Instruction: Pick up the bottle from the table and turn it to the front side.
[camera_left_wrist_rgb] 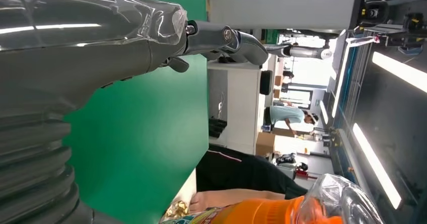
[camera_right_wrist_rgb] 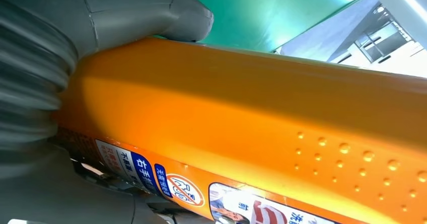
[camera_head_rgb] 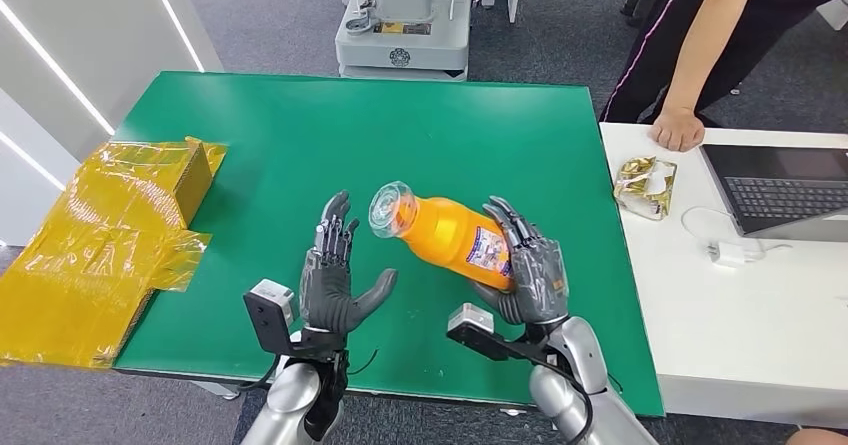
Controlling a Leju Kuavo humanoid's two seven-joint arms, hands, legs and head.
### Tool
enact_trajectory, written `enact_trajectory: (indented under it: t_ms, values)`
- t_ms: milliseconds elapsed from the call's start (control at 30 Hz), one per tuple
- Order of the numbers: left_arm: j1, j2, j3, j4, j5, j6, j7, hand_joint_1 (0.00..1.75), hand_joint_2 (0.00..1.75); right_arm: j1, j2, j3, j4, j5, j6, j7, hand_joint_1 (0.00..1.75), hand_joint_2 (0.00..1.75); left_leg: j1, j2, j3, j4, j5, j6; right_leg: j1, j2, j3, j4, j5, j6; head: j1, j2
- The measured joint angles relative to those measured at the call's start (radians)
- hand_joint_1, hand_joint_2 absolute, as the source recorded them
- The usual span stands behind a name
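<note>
1. The orange plastic bottle with a clear cap point(camera_head_rgb: 445, 233) was off the table, held in the air above the green tabletop point(camera_head_rgb: 300, 135) by the robot's right hand point(camera_head_rgb: 525, 265), whose fingers wrapped its lower, labelled end.
2. Its long axis ran tilted: the clear cap pointed up and toward the robot's left, the base sat low in the right hand's palm.
3. The left hand point(camera_head_rgb: 335, 270) stood just beside the cap end, apart from the bottle, palm facing it, fingers spread and upright, holding nothing.
4. That gap between cap and left palm looked like the relation the next move depended on; the left hand was the nearer free hand to take or steady the neck for a turn.
5. In the right wrist view the bottle's point(camera_right_wrist_rgb: 252, 133) body showed smooth glossy orange with raised dots and a printed label strip with blue and red marks; the label wrapped partly under the fingers, so which face was the front could not be told for certain.
6. The glossy, rounded body would probably slip if gripped loosely.
</note>
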Motion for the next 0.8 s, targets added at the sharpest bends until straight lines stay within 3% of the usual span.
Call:
enact_trajectory:
  t_ms: [300, 500, 800]
  values:
    - [-0.023, -0.003, -0.005, 0.028, -0.015, -0.003, 0.006, 0.00, 1.75, -0.038, 0.028, 0.004, 0.031, 0.008, 0.052, 0.068, 1.75, 1.75, 0.000, 0.000, 0.000, 0.000, 0.000, 0.000, 0.000, 0.000, 0.000, 0.000, 0.000, 0.000, 0.000, 0.000]
    - [-0.036, -0.004, -0.008, 0.051, -0.016, -0.005, 0.007, 0.00, 1.75, -0.086, 0.051, 0.010, 0.085, 0.024, 0.136, 0.095, 1.75, 1.75, 0.000, 0.000, 0.000, 0.000, 0.000, 0.000, 0.000, 0.000, 0.000, 0.000, 0.000, 0.000, 0.000, 0.000]
    - [-0.055, -0.007, -0.012, 0.079, -0.016, -0.007, 0.008, 0.00, 1.75, -0.148, 0.095, 0.042, 0.167, 0.041, 0.242, 0.069, 1.75, 1.75, 0.000, 0.000, 0.000, 0.000, 0.000, 0.000, 0.000, 0.000, 0.000, 0.000, 0.000, 0.000, 0.000, 0.000]
